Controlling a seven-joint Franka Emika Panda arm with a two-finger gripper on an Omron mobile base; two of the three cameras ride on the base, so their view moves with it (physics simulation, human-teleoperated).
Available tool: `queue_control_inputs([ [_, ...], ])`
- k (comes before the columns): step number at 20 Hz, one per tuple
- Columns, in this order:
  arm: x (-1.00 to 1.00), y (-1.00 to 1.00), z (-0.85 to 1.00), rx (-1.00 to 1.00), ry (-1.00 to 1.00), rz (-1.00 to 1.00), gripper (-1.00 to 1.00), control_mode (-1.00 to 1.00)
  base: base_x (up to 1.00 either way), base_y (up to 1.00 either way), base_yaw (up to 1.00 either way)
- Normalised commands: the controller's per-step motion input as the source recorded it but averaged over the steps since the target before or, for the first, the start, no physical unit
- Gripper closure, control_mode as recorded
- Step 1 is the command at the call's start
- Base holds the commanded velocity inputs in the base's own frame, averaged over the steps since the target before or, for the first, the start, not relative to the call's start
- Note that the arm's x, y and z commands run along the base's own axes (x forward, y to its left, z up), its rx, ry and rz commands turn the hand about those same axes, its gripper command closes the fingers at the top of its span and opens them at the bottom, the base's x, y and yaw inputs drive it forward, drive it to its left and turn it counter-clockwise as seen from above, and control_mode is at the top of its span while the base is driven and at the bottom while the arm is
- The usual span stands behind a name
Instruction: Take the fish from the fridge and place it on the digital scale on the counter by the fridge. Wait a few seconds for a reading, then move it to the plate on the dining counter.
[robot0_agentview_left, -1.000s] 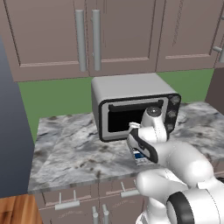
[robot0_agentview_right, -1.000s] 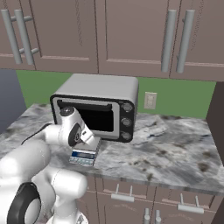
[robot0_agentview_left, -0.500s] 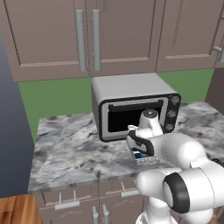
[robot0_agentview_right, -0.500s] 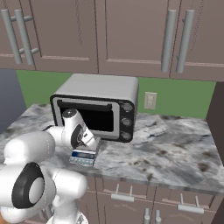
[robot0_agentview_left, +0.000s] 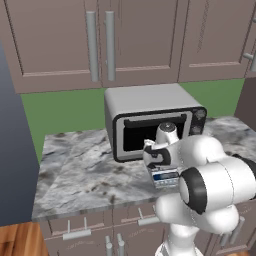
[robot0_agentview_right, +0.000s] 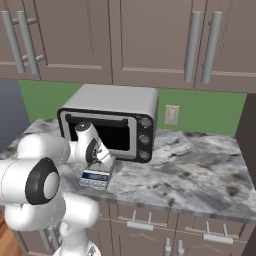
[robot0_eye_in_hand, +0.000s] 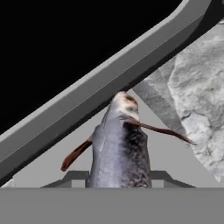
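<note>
You see the gripper (robot0_eye_in_hand: 119, 181) clamped on the fish (robot0_eye_in_hand: 119, 151) at lower centre of the hand view, over the scale (robot0_agentview_right: 96, 177) beside the oven (robot0_agentview_right: 112, 120).

The digital scale (robot0_agentview_right: 95, 177) sits flat on the marble counter (robot0_agentview_right: 190, 165), blue-and-white panel facing outward. The grey fish (robot0_eye_in_hand: 119, 148) lies lengthwise above the scale's grey top, head pointing away.

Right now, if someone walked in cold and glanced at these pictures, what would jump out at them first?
Probably the big white robot arm bent low over the marble counter, its hand down at the small digital scale just in front of the silver toaster oven. Next, in the hand view, the fish seen close up, lying over the scale's flat grey top.
</note>
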Motion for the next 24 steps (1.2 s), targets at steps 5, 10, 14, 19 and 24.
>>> queue_control_inputs([
  [5, 0.06, 0.00, -0.17, 0.00, 0.00, -0.02, -1.00, -1.00, 0.00, 0.00, 0.00],
  [10, -0.30, 0.00, -0.02, 0.00, -0.02, -0.02, -1.00, -1.00, 0.00, 0.00, 0.00],
  [14, -0.53, 0.00, 0.18, 0.01, -0.07, -0.01, -1.00, -1.00, 0.00, 0.00, 0.00],
  [19, -0.33, 0.00, 0.66, 0.04, -0.10, 0.00, -1.00, -1.00, 0.00, 0.00, 0.00],
  [24, -0.25, 0.00, 0.83, 0.05, -0.06, 0.00, -1.00, -1.00, 0.00, 0.00, 0.00],
])
